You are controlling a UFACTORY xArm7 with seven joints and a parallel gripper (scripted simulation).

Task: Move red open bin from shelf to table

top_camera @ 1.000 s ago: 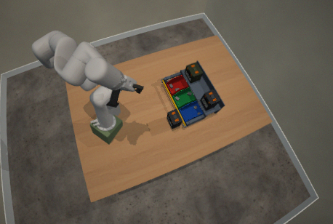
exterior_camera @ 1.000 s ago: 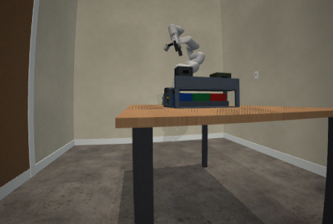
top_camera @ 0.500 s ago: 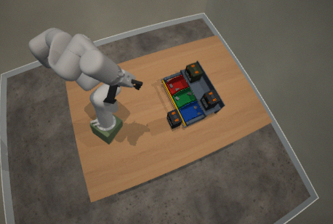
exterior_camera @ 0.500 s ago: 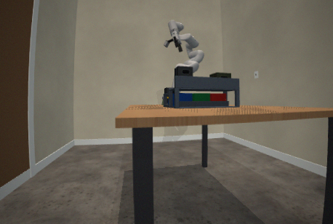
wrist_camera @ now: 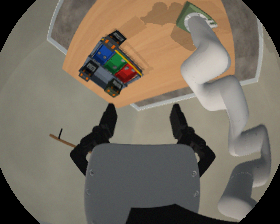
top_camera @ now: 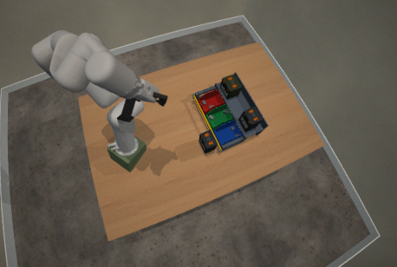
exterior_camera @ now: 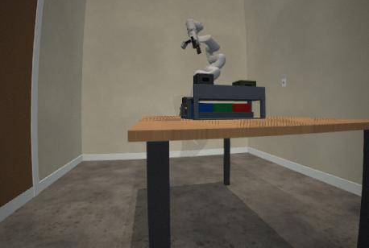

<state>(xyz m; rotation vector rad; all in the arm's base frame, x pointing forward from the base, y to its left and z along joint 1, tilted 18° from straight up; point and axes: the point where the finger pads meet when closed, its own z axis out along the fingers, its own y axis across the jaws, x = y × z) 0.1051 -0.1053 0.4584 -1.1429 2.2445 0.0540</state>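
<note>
The red open bin (top_camera: 212,100) (exterior_camera: 242,108) (wrist_camera: 125,72) sits at one end of the row on the grey shelf (top_camera: 244,108) (exterior_camera: 230,91), with small grey parts visible in it. The green bin (top_camera: 220,117) (exterior_camera: 223,108) (wrist_camera: 115,62) is beside it, and the blue bin (top_camera: 227,135) (exterior_camera: 205,108) (wrist_camera: 103,53) is at the other end. The bins look level, their open fronts toward the arm's side. My gripper (top_camera: 143,107) (exterior_camera: 191,48) (wrist_camera: 143,110) is open and empty, high above the table top (top_camera: 173,194) and well away from the shelf. The bins' undersides are hidden.
A dark olive box (top_camera: 231,85) (exterior_camera: 244,83) and a dark box (top_camera: 250,117) (exterior_camera: 203,79) stand on the shelf's upper level. Another dark box (top_camera: 208,141) stands beside the blue end. A yellow strip (top_camera: 206,120) runs along the shelf's front, below the bin openings.
</note>
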